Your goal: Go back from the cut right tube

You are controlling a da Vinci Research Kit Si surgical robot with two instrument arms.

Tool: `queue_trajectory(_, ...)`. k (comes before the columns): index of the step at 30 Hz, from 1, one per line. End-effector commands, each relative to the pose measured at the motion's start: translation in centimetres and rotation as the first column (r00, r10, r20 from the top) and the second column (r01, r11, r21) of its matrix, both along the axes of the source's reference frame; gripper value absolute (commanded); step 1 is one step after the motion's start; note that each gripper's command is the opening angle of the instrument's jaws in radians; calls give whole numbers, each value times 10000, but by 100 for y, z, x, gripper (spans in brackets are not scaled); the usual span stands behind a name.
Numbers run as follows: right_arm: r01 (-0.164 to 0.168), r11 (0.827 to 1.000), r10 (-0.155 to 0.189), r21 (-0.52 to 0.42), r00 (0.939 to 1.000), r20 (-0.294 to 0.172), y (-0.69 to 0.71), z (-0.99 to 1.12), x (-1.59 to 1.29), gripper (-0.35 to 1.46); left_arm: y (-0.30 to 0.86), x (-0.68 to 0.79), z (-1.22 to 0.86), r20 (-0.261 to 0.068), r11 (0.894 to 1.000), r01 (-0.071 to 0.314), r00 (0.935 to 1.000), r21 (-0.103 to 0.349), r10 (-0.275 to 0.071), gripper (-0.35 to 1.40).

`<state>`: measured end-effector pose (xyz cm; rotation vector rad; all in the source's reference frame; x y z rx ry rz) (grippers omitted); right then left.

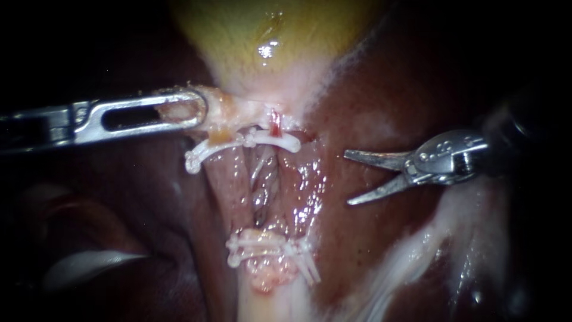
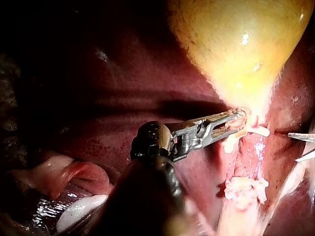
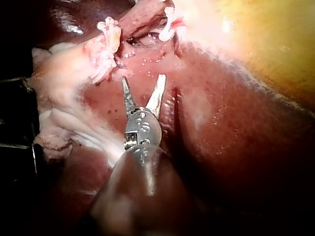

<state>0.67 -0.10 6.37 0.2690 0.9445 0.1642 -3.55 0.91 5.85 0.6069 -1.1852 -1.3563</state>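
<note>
Endoscope view: my left instrument (image 1: 189, 110) came in level from left, jaws clamped on pale tissue at neck of gallbladder (image 1: 268, 36). My right instrument (image 1: 347, 179) reached in from right, jaws spread wide, holding nothing, over liver (image 1: 369, 250), apart from cut right tube (image 1: 275, 124); its red stump sat just above upper clips (image 1: 271, 141). Left wrist view showed tissue pinched between left jaws side-on. Right wrist view showed right jaws as open V, short of upper clips.
</note>
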Motion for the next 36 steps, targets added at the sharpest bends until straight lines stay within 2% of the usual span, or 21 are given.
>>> queue_trajectory(1,-7,10000,7,11,10000,1,0,0,-1,143,0,0,1,-30,10000,28,10000,-7,-28,-35)
queue_trajectory(5,19,10000,-19,26,10000,-24,0,0,-3,143,3,-2,7,-56,10000,59,10000,-19,-59,-35)
queue_trajectory(8,21,10000,-21,26,10000,-25,0,0,-3,143,3,-7,20,-95,9999,106,9999,-63,-107,-35)
queue_trajectory(12,56,10000,-55,55,10000,-63,-1,0,-3,143,0,-22,45,-142,9997,169,9998,-170,-171,-35)
queue_trajectory(16,95,9999,-94,85,9999,-105,-1,-1,-3,143,-4,-46,74,-356,9998,101,9993,-197,-108,-35)
queue_trajectory(19,83,9999,-82,80,9999,-130,-1,-1,-5,143,-4,-61,89,-417,9998,-19,9991,-182,11,-35)
queue_trajectory(22,87,9999,-86,80,9999,-133,-1,-1,-5,143,-4,-69,100,-472,9998,-73,9989,-180,65,-35)
queue_trajectory(28,86,9999,-84,91,9998,-174,-2,-1,-5,143,-1,-68,112,-546,9998,-157,9984,-156,148,-35)
queue_trajectory(36,86,9999,-84,102,9997,-218,-2,-2,-5,143,-2,-69,111,-532,9997,-171,9985,-153,163,-35)
